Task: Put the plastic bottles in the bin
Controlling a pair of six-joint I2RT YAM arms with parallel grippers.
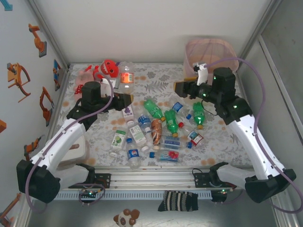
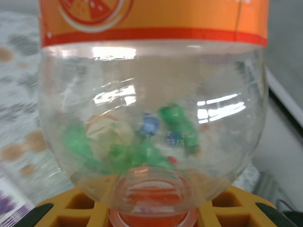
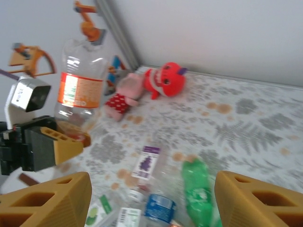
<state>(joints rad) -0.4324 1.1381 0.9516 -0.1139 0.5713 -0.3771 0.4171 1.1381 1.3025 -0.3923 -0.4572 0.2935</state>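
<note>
- Table (image 1: 161,80): flowered cloth; we see its near edge between the arm bases.
- Bin (image 1: 208,49): pink mesh top, far right corner; lower body hidden behind right arm.
- Bottles (image 1: 171,122): heaped mid-table, well apart from bin. We cannot read labels; one purple, several blue.
- Large clear bottle (image 1: 126,74): upside down, orange-capped neck pinched in left gripper (image 1: 122,99). Orange label with orange-slice picture, cut off in wrist view; writing unreadable.
- Plush toys (image 1: 106,68): red and pink, far left, blurred.
- Right gripper (image 3: 151,198): spread, holding nothing, near bin.
</note>
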